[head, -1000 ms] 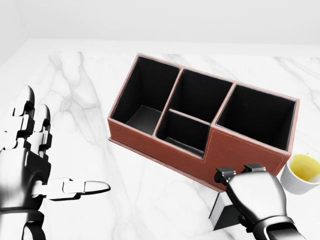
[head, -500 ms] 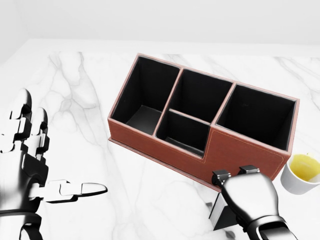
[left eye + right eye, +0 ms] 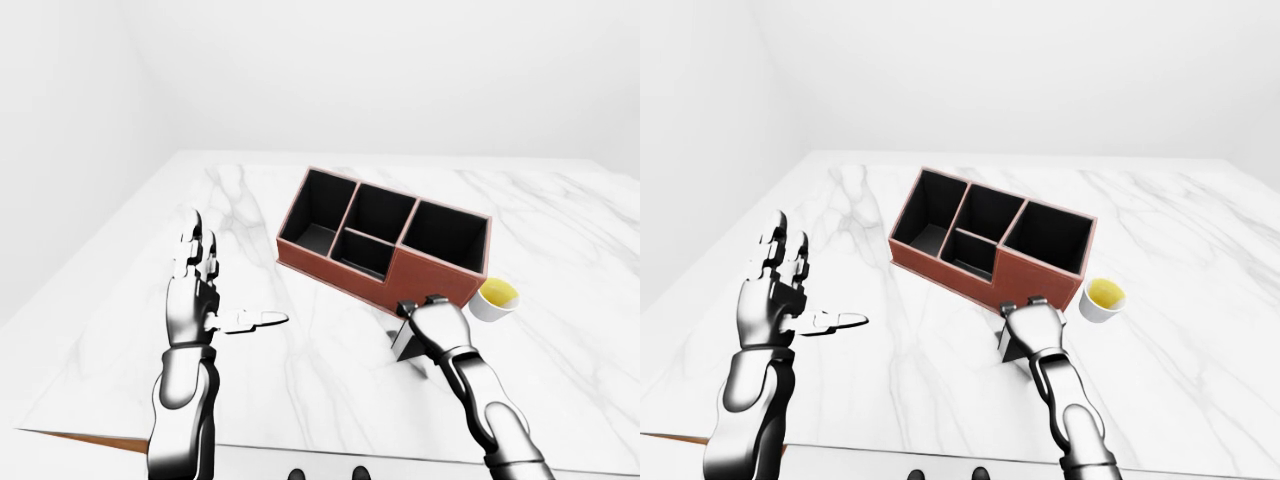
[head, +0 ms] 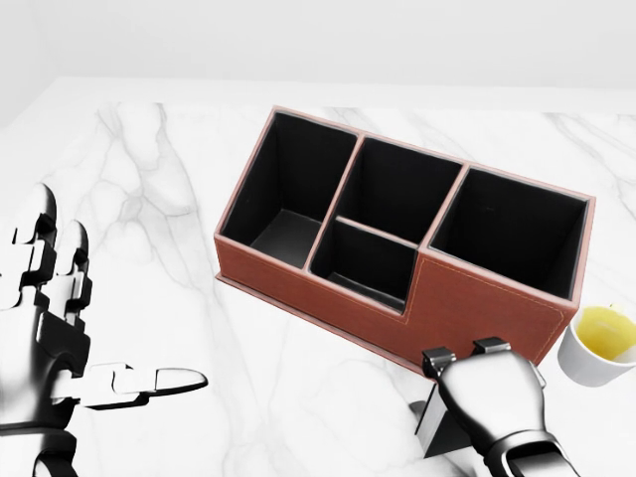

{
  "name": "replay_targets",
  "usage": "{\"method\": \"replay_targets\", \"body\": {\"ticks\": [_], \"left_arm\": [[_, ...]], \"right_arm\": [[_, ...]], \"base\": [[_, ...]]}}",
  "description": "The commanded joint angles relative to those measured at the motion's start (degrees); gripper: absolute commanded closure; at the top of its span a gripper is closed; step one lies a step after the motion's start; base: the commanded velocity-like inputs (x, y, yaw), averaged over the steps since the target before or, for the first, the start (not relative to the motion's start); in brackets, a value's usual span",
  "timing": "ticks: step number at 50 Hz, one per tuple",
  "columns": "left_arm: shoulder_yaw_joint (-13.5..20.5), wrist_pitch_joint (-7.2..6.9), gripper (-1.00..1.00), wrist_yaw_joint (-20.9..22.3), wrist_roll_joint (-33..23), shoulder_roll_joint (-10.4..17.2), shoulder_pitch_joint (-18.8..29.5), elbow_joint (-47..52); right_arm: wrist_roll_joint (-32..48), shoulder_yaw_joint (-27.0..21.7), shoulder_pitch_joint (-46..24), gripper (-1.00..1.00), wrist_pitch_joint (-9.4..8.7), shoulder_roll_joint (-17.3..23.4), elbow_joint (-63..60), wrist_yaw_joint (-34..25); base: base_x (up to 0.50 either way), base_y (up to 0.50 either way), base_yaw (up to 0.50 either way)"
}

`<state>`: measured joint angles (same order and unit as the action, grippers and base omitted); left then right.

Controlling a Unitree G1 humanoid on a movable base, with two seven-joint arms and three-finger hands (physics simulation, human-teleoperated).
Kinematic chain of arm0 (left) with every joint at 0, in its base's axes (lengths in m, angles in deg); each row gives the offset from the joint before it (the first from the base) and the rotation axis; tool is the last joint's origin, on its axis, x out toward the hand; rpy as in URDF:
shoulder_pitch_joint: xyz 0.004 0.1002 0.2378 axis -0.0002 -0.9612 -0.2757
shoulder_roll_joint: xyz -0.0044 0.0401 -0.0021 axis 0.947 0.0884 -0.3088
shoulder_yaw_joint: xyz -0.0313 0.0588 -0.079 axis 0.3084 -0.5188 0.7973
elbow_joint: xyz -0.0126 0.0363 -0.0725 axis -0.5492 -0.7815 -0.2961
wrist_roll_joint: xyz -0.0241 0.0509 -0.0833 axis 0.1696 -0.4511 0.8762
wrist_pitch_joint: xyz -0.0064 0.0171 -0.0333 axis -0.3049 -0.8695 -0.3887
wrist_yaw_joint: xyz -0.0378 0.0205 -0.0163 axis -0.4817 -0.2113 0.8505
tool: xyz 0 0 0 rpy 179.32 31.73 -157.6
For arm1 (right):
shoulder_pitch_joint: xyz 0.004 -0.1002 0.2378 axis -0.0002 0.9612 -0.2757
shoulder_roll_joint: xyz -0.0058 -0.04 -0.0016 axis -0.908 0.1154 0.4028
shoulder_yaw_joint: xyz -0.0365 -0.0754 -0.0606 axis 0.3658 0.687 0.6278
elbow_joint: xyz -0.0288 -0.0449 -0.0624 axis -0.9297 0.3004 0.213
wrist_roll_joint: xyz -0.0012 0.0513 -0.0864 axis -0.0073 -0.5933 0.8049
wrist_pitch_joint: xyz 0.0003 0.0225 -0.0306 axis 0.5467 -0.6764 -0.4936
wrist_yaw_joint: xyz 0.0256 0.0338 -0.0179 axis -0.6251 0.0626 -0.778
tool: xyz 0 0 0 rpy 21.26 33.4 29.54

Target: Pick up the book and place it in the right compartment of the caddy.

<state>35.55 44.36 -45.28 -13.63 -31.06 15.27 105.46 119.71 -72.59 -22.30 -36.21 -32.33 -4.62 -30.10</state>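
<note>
Two hands in view on my feed. Right hand (image 4: 492, 393) sits on top of the book (image 4: 442, 422) — a dark book standing upright on the bench (image 4: 159, 199), just below the caddy's lower right corner in the head view. Its fingers (image 4: 437, 358) curl over the book's top edge; I can't tell whether they actually clamp it. Left hand (image 4: 45, 328) hovers at the left edge, well apart from everything, fingers spread and pointing up, thumb stuck out toward the right. Caddy (image 4: 477, 303) is brown with black inside, sitting at an angle — all compartments look empty, including the right compartment (image 4: 507, 229). A white cup (image 4: 596, 348) with yellow contents stands just beside the caddy's right end.
</note>
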Motion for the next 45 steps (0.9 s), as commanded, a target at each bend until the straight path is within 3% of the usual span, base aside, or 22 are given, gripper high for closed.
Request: {"method": "replay_targets", "body": {"ticks": [1, 15, 17, 18, 19, 20, 35, 45], "left_arm": [[0.3, 0.00, -1.00, 0.1, 0.1, 0.0, -0.2, -0.4], [0.7, 0.00, -1.00, 0.1, 0.3, 0.0, -0.8, -0.2], [0.7, 0.00, -1.00, 0.2, 0.3, 0.0, -0.9, -0.1], [0.7, 0.00, -1.00, 0.2, 0.3, 0.0, -0.9, -0.2], [0.7, 0.00, -1.00, 0.2, 0.3, -0.1, -1.0, -0.2], [0.7, 0.00, -1.00, 0.2, 0.2, -0.1, -0.9, -0.4], [0.2, 0.00, -1.00, 0.6, 0.5, -0.3, -1.9, 1.3], [0.4, 0.00, -1.00, 1.4, 1.3, -0.5, -2.9, 2.4]], "right_arm": [[0.4, 0.5, -0.5, -0.15, 0.00, 0.4, 3.3, 2.0], [0.7, 1.1, -0.7, -0.09, 0.00, 0.4, 5.2, 3.3], [0.9, 1.1, -0.7, 0.08, 0.00, 0.5, 5.5, 3.4], [1.0, 1.1, -0.7, 0.42, 0.00, 0.6, 5.5, 3.5], [1.0, 1.1, -0.7, 0.42, 0.00, 0.6, 5.6, 3.5], [1.0, 1.1, -0.4, 1.00, 0.00, 0.6, 5.5, 3.3], [-1.9, 0.9, -0.4, 1.00, 0.00, -0.1, 3.0, 5.0], [-6.1, 0.1, 0.4, 1.00, 0.00, -1.8, -5.4, 3.2]], "base": [[0.00, 0.00, 0.00], [0.00, 0.00, 0.00], [0.00, 0.00, 0.00], [0.00, 0.00, 0.00], [0.00, 0.00, 0.00], [0.00, 0.00, 0.00], [0.00, 0.00, 0.00], [0.00, 0.00, 0.00]]}}
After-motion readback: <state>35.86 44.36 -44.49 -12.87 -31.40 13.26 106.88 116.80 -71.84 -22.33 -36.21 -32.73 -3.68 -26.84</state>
